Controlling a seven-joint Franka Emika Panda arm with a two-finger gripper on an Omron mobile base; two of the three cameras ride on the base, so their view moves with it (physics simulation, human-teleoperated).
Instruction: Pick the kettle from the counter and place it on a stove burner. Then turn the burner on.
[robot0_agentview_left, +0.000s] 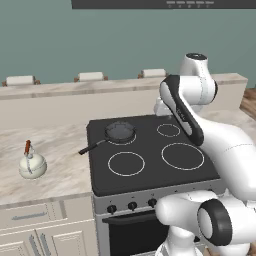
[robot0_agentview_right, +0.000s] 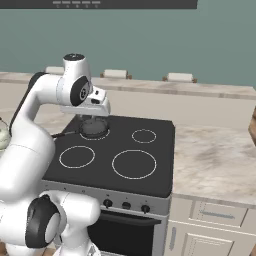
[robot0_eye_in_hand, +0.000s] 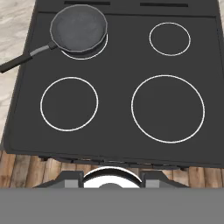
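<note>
Straight ahead, a teal wall backs a beige marble desk (robot0_agentview_left: 60, 165) with cream cabinet fronts below, and a black glass cooktop (robot0_agentview_left: 150, 172) sits let into it above an oven with a row of dark knobs. Wooden floor shows in front of the stove in the hand view. 4 white rings mark the glass. A black frying pan (robot0_eye_in_hand: 79, 27) rests on the back-left ring, its long handle reaching out over the left edge toward the desk.

High over the front of the cooktop hangs the tool (robot0_agentview_right: 93, 119), well short of the pan and touching nothing. It grasps nothing; how wide its jaws stand I cannot tell.

Well left of the stove, the kettle (robot0_agentview_left: 32, 165) stands upright on the desk: squat, round and cream-white, with an arched handle carrying a reddish-brown bar. The middle-sized ring at front left, the stove burner (robot0_eye_in_hand: 69, 103), lies bare.
</note>
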